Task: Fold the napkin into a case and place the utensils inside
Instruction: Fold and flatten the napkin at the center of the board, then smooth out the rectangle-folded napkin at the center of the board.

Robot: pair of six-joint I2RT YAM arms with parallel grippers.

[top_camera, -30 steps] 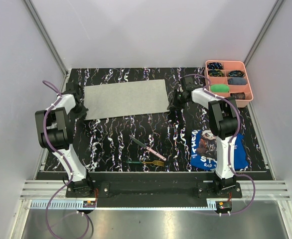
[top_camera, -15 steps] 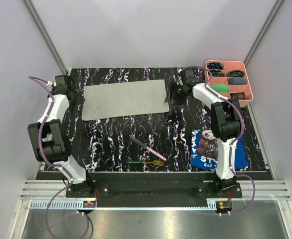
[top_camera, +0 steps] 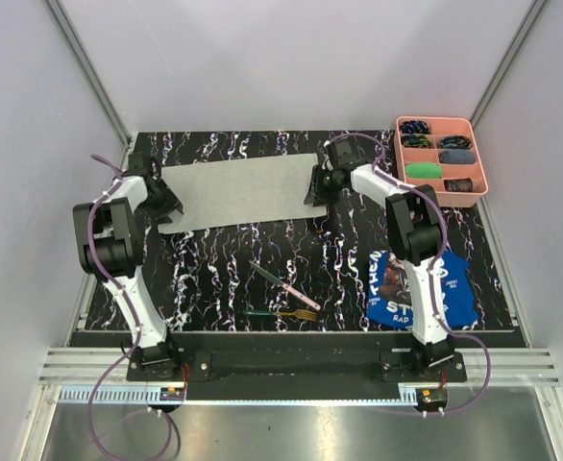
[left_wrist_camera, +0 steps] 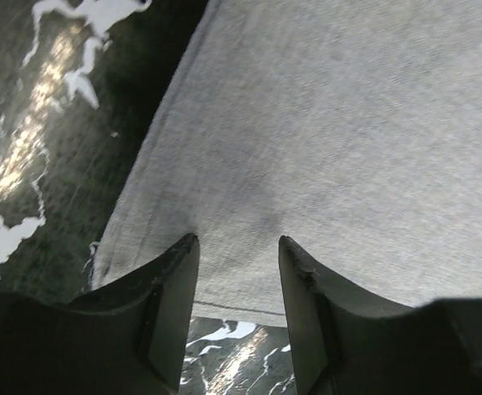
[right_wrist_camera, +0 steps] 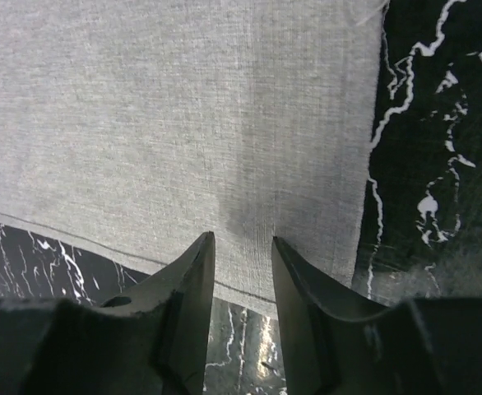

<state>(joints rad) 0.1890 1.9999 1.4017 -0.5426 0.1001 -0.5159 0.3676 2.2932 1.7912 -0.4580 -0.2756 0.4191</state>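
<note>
The light grey napkin (top_camera: 241, 190) lies flat as a wide rectangle at the back of the dark marbled table. My left gripper (top_camera: 166, 205) is open at its near left corner, and in the left wrist view its jaws (left_wrist_camera: 237, 240) straddle the napkin (left_wrist_camera: 348, 123) hem. My right gripper (top_camera: 317, 187) is open at the near right corner, low over the napkin (right_wrist_camera: 167, 123), with the hem between its fingertips (right_wrist_camera: 241, 239). The pink-handled knife (top_camera: 283, 285) and the green-handled fork (top_camera: 281, 313) lie apart from the cloth near the front middle.
A pink compartment tray (top_camera: 435, 119) with small items stands at the back right. A blue printed cloth (top_camera: 421, 288) lies by the right arm's base. Grey walls close in both sides and the back.
Both grippers went from shut to open. The left one swung out to the left, then came back to the napkin's near left corner. The right one moved left onto the napkin's right corner.
</note>
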